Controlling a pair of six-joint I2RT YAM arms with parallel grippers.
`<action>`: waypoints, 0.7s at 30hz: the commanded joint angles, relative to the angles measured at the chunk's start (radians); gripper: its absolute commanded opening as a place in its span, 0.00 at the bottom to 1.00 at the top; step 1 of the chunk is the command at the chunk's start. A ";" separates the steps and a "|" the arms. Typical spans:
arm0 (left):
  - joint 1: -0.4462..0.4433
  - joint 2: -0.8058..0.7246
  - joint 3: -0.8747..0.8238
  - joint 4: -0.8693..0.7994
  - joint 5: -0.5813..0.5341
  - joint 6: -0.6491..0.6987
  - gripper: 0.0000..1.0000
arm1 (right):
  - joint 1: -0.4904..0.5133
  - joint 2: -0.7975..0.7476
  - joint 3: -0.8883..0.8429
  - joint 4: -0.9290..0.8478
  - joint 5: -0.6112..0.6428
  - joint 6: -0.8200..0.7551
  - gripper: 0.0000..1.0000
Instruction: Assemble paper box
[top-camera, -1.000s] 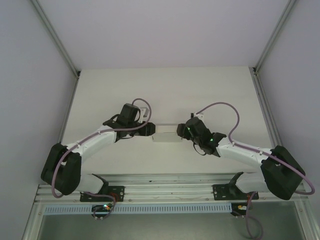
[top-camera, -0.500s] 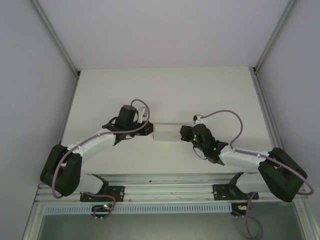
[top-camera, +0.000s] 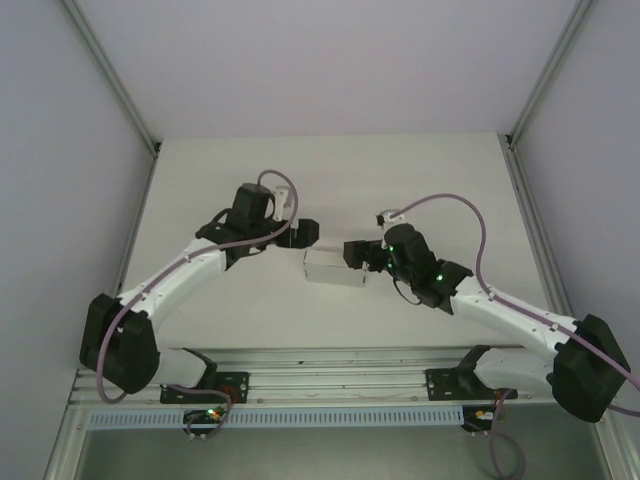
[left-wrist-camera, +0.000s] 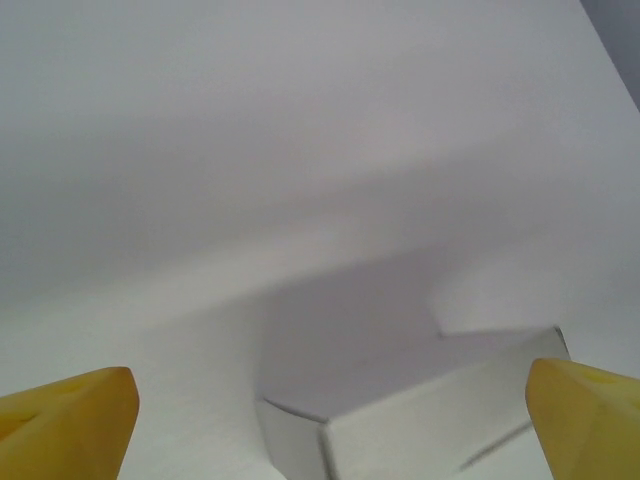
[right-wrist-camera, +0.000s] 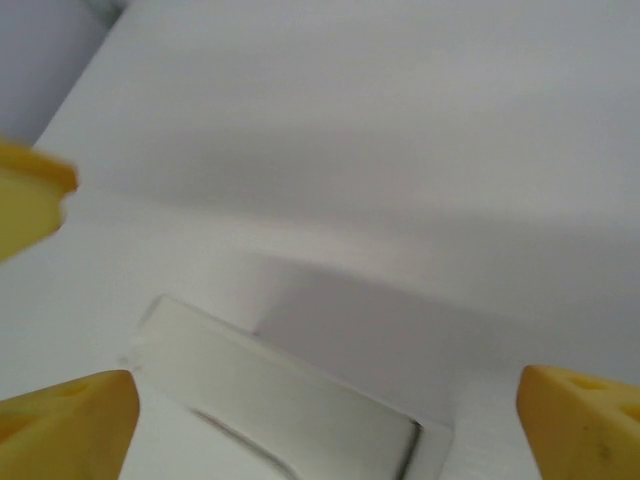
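Gaping wide, the left gripper (top-camera: 305, 236) hangs over the middle of the table (top-camera: 330, 170) in the top view. Its yellow fingertips (left-wrist-camera: 66, 420) sit far apart at the bottom corners of the left wrist view, with nothing clamped between them. The paper box (top-camera: 335, 268) lies just beside this gripper at about 4 o'clock, a small low white block resting flat on the table. From the left wrist camera the box (left-wrist-camera: 400, 420) shows at 6 o'clock, low between the spread fingertips, with one corner turned towards the lens. The fingertip at 4 o'clock is close to the box's end; whether it touches I cannot tell.

The right gripper (top-camera: 356, 252) is spread just as wide. In the right wrist view its fingertips (right-wrist-camera: 72, 418) also stand at the two bottom corners, with nothing gripped. In the top view the box lies at about 8 o'clock of this gripper, close under the fingers. From the right wrist camera the box (right-wrist-camera: 270, 400) sits at 7 o'clock, low between the fingertips and nearer the one at 8 o'clock. Its long side slants from 9 towards 5 o'clock.

Seen from above, the two grippers face each other across the box, the left at its 10 o'clock and the right at its 2 o'clock.
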 joint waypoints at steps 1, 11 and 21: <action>0.059 -0.061 0.030 -0.123 -0.175 0.056 1.00 | -0.005 0.047 0.119 -0.210 -0.268 -0.440 1.00; 0.270 -0.200 -0.086 -0.177 -0.347 0.042 1.00 | -0.004 0.431 0.612 -0.811 -0.422 -1.109 1.00; 0.360 -0.255 -0.196 -0.164 -0.329 0.016 1.00 | 0.039 0.762 0.872 -0.896 -0.183 -1.044 1.00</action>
